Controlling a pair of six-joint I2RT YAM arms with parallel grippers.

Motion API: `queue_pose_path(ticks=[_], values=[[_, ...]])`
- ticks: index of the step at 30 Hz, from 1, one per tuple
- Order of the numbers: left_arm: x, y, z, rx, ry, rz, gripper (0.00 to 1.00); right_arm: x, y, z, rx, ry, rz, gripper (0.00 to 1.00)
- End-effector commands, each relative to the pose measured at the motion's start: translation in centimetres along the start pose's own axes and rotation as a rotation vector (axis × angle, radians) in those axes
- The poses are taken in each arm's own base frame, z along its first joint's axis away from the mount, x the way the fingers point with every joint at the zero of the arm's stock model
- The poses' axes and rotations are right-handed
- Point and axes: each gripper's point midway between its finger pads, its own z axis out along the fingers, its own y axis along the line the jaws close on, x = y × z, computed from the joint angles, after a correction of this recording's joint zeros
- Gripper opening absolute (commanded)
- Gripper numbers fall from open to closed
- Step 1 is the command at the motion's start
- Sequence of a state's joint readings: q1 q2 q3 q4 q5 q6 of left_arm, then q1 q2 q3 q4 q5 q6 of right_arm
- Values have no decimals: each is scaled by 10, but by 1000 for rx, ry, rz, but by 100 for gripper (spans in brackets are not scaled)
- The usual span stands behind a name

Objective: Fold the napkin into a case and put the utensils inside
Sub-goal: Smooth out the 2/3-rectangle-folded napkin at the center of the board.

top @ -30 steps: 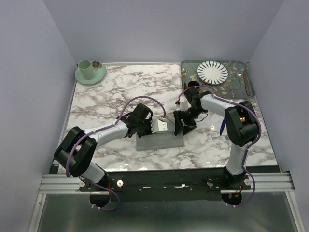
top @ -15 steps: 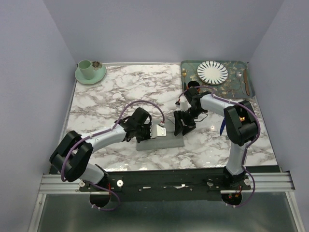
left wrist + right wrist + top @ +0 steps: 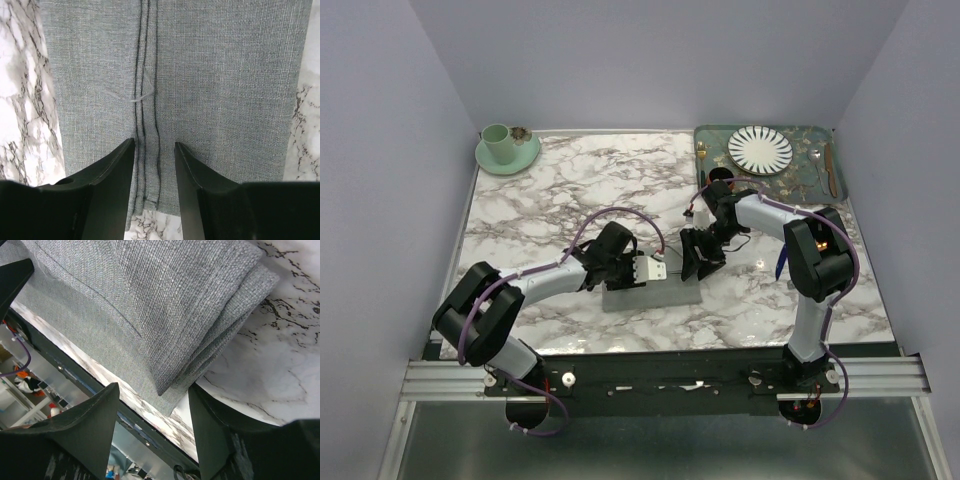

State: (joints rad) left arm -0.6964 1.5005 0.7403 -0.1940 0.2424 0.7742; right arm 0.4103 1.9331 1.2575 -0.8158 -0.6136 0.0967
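- Top external view: the left jaws are spreading over the left half of the napkin (image 3: 655, 292), where a second ago they were clenched, and they have slid a little toward its middle. The napkin is lying as a narrow grey rectangle on the bench (image 3: 570, 190), near the front edge between the two arms. The right jaws are staying at its right end, hardly changed.
- Top external view again: a blue-handled utensil (image 3: 779, 262) is lying on the bench beyond the right arm, well apart from the napkin. More cutlery is resting on the green tray (image 3: 802, 140) at the far right corner, too small to tell apart.
- Left wrist view: the left jaws are standing released, straddling a stitched seam of the napkin (image 3: 215, 75). The cloth is lying flat beneath them and nothing is being pinched.
- Right wrist view: the right jaws are also standing apart. The layered corner of the napkin (image 3: 175, 305) is pointing into the gap between them without being squeezed.
- Taken together: the left side seems to be letting go of a finished fold. The cloth appears to be holding its shape, so the case looks about ready, though more work on the napkin is probably coming next.
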Motion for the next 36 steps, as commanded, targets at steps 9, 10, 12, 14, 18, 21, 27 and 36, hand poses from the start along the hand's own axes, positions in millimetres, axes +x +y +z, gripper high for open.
queue_pose_path(ticks=[9, 10, 12, 14, 18, 21, 27, 36], values=[[-4, 16, 6, -34, 15, 74, 49, 5, -8, 5, 6, 21, 20, 64], [-3, 17, 6, -37, 20, 78, 49, 6, -9, 6, 7, 22, 20, 64], [-4, 20, 3, -42, 16, 81, 48, 6, -11, 6, 19, 21, 22, 63], [-4, 22, 2, -41, 16, 91, 48, 5, -13, 6, 26, 20, 22, 63], [-1, 26, 3, -43, 24, 99, 48, 5, -14, 6, 36, 21, 22, 62], [0, 28, 4, -44, 28, 102, 48, 6, -14, 6, 37, 23, 25, 62], [5, 30, 8, -28, 36, 118, 47, 5, -14, 6, 31, 23, 25, 62], [-1, 22, 6, 26, 4, 128, 24, 5, -14, 8, 28, 28, 28, 62]])
